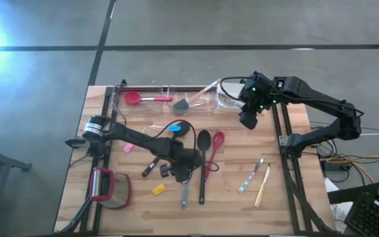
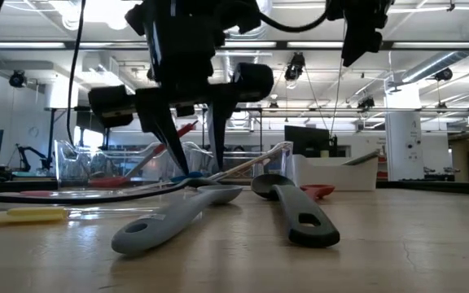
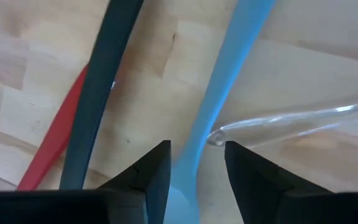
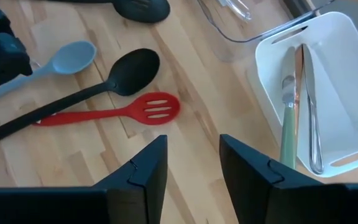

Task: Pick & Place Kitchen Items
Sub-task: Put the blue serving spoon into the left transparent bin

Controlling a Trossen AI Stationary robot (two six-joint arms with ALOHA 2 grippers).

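Observation:
A pale blue-grey spoon (image 3: 207, 106) lies flat on the wooden table, next to a black spoon (image 1: 202, 158) and a red slotted spatula (image 1: 214, 148). My left gripper (image 3: 194, 165) points down over the blue-grey spoon's handle. It is open, with one finger on each side of the handle, and I see no touch. In the low view its fingertips (image 2: 200, 167) hang just above the utensils. My right gripper (image 4: 191, 165) is open and holds nothing. It hovers high at the back right, above a white tub (image 4: 347, 74) that holds cutlery.
A clear plastic utensil (image 3: 291, 119) lies beside the spoon handle. A yellow piece (image 1: 158, 189), a pink piece (image 1: 127, 148), a blue piece (image 1: 175, 128), metal and wooden cutlery (image 1: 255, 179) and a red-framed round object (image 1: 110, 187) lie around. Clear tubs (image 1: 170, 100) stand along the far edge.

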